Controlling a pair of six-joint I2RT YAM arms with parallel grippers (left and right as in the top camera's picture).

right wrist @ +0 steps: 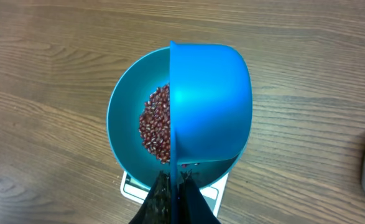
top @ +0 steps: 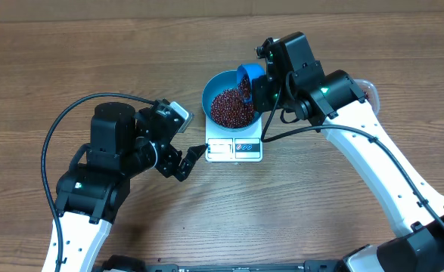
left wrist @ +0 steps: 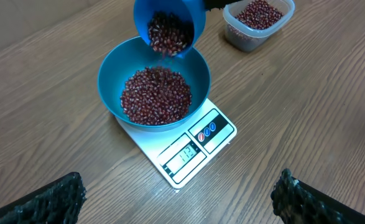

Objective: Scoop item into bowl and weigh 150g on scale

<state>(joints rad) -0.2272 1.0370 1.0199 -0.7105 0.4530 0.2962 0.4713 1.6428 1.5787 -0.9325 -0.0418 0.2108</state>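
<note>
Overhead: right arm (top: 335, 94) above bowl (top: 206, 97), scoop (top: 249, 73) aslant

A bright blue bowl (left wrist: 107, 87) sits on a white scale (left wrist: 219, 138) in the middle of the frame, on a wooden table (left wrist: 306, 112). The bowl holds a heap of dark red-brown beans (left wrist: 155, 96). The scale's display (left wrist: 185, 154) faces the lower edge of the frame and shows digits too small to read; three small round marks sit beside it. Above the bowl's far rim, at the top centre, a blue scoop (left wrist: 193, 18) is tipped downward, beans at its mouth and a few dropping. In the upper right stands a clear tub (left wrist: 238, 38) with more beans inside. The left gripper (left wrist: 179, 202) has its dark fingers (left wrist: 51, 199) at the lower left and lower right corners, spread wide apart, touching nothing.
</note>
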